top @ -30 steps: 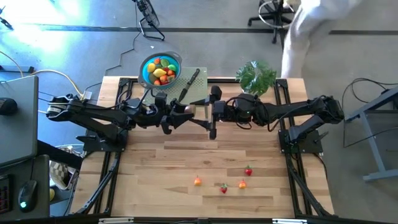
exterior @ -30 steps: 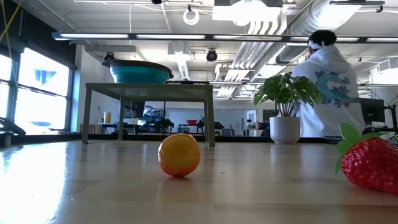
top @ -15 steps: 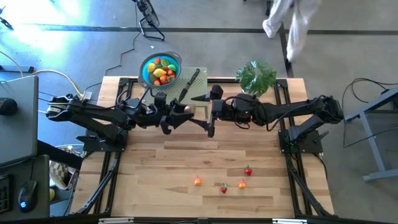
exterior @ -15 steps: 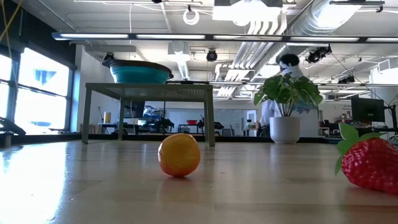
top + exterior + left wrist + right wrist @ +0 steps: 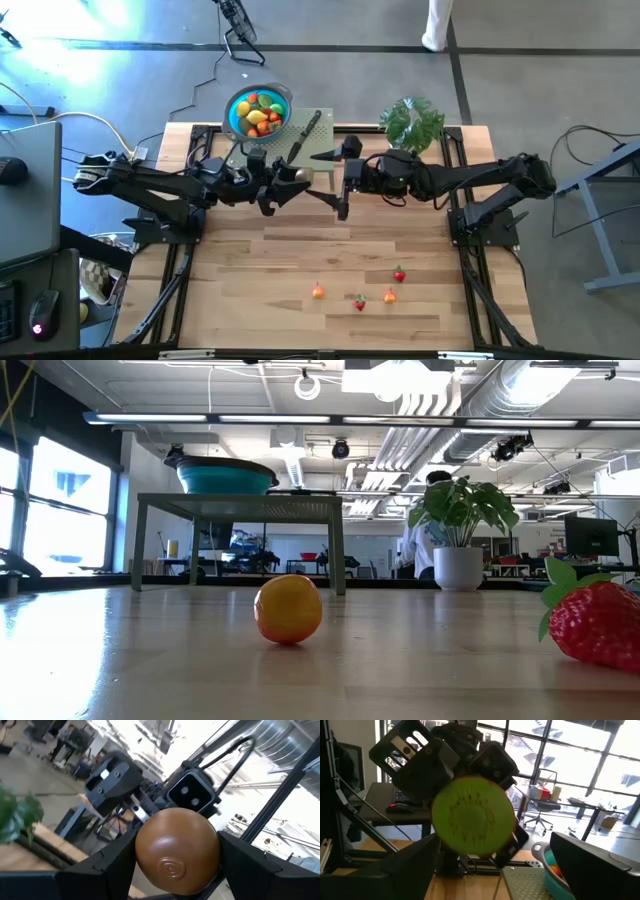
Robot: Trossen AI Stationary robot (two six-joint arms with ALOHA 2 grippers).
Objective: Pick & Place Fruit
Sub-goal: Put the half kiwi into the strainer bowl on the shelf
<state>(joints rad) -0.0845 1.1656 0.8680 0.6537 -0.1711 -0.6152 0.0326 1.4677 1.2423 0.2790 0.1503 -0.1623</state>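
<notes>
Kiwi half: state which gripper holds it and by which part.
The left gripper holds the kiwi half by its brown rounded sides, cut green face toward the right gripper, whose fingers stand open and hold nothing.

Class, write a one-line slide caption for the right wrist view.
Left gripper holds a halved kiwi, green cut face toward the open right gripper.

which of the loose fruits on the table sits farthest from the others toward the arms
The strawberry. It lies up and to the right of the other three, closer to the arms, while the orange, the red piece and the orange piece form a lower row.
</notes>
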